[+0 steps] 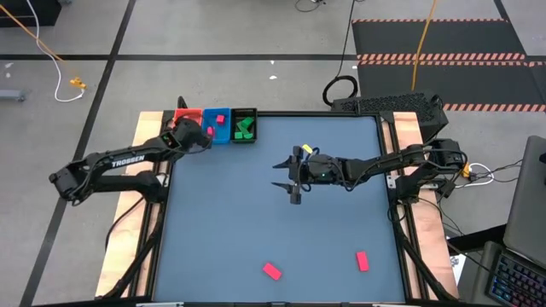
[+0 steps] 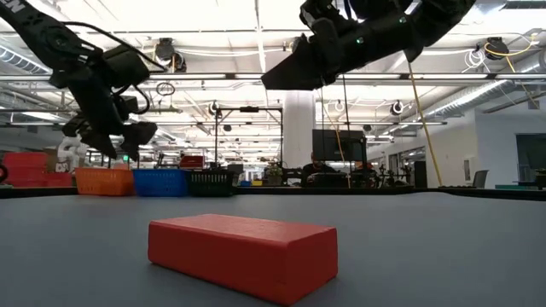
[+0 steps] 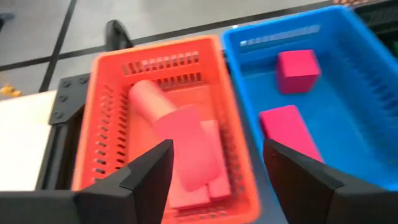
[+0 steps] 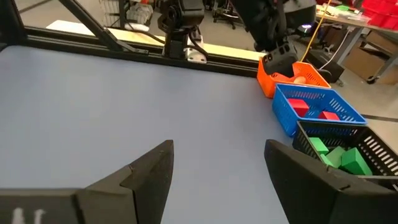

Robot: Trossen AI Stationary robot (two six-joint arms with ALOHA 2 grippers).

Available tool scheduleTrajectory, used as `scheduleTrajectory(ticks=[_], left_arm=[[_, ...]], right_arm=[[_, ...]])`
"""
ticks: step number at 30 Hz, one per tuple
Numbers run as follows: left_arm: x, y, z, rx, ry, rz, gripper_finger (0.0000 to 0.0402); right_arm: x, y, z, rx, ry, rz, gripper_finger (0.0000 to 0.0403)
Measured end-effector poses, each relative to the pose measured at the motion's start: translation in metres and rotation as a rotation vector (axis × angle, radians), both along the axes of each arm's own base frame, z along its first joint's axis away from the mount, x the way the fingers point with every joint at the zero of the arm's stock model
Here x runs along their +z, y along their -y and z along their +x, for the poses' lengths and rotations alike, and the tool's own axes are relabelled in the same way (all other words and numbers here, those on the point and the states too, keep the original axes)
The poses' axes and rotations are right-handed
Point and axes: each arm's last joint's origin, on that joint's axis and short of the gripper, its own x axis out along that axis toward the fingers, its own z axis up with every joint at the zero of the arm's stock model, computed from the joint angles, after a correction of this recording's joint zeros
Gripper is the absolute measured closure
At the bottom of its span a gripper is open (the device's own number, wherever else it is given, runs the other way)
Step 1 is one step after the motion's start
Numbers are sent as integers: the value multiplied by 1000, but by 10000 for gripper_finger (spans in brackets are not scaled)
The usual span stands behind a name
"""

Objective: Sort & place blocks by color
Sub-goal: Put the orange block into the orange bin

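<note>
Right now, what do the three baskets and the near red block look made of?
Baskets, orange, blue, black: likely moulded plastic; slotted walls, uniform colour, slight sheen. Red block: solid and matte with crisp edges, probably painted wood or dense foam; cannot tell which.

Grey floor (image 1: 213,34), striped black mats (image 1: 444,38)

A robotics lab: taped floor (image 1: 256,34), trailing cables (image 1: 34,43), ceiling strip lights (image 2: 256,34) and equipment benches (image 2: 341,175) beyond.
</note>
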Motion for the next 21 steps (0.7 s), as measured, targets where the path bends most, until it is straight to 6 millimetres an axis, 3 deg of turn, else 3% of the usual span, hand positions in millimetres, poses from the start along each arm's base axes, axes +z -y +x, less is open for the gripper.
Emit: scheduleTrajectory(ticks=[12, 21], left_arm=[[-9, -15, -12, 122, -15, -40, 242], [-9, -16, -11, 140, 3, -25, 338]], right_arm=[[4, 0, 1, 0, 42, 0, 156], [7, 0, 2, 0, 75, -1, 156]])
